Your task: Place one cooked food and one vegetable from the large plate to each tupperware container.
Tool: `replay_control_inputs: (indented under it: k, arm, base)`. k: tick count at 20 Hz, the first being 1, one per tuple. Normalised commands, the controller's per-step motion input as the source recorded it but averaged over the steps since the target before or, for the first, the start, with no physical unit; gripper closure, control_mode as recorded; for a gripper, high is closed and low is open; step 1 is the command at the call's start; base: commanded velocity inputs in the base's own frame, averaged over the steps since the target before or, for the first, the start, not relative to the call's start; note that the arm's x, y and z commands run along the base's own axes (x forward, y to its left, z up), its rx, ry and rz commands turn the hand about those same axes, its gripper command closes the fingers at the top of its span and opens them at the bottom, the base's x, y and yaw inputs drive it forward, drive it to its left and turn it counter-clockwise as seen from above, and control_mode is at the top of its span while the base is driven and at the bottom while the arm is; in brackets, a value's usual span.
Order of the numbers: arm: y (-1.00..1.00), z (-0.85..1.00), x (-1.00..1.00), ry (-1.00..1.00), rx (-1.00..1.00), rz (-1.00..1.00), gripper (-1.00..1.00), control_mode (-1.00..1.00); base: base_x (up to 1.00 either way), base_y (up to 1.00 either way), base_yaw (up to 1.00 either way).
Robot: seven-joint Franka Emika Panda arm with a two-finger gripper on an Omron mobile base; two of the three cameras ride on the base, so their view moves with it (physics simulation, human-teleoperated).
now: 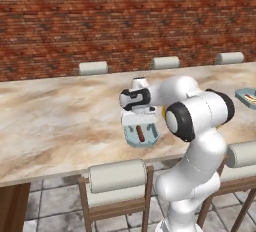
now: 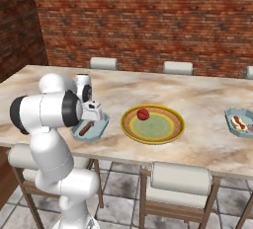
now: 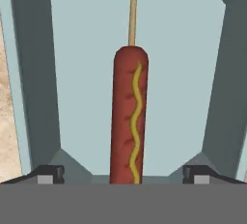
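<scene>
- The end effector (image 3: 123, 175) is wide open and holds nothing. Its two dark fingertips (image 3: 48, 174) stand far apart, one on each side of a sausage on a stick (image 3: 129, 117).
- The sausage on a stick is dark red with a wavy yellow line of mustard along it. Its thin wooden stick points away from the hand. It lies flat and free between the fingertips, and neither one touches it.
- The sausage lies on the floor of a light-blue tray (image 2: 101, 124) with raised sides. This near tray sits on the tabletop (image 1: 60, 121) close to its front edge, right under the hand.
- In the left base view the hand hangs just above the same tray (image 1: 150, 140), and the sausage (image 1: 142, 134) shows inside it.
- The large plate (image 2: 153, 138) is round, with a yellow rim, a brown band and a pale green middle. It rests on the tabletop just beside the near tray.
- A small red round food (image 2: 143, 114) sits on the far side of the plate.
- The second blue tray (image 2: 232, 124) is well apart from the plate, at the other end of the tabletop. It has another sausage (image 2: 239, 122) in it, and something else too small to tell.
- Pale chairs (image 2: 177, 179) stand around the tabletop, and a red brick wall (image 2: 148, 20) is behind it.
- No writing or labels can be read on anything.
</scene>
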Motion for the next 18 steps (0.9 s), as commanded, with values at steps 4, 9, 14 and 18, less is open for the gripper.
replay_control_inputs:
  k: [4,9,14,18]
  arm:
    - [-0.18,0.48,-0.16,-0.01,-0.05,-0.06,-1.00,-1.00]
    - [-0.63,0.58,0.00,-0.07,-0.07,-0.03,-1.00,-1.00]
    - [-1.00,0.59,0.28,-0.19,0.00,0.00,-1.00,-1.00]
    - [-1.00,0.33,0.44,-0.15,0.01,0.00,-1.00,-1.00]
  base:
    - [0.00,0.00,0.00]
    - [0.00,0.00,0.00]
    - [0.00,0.00,0.00]
    - [0.00,0.00,0.00]
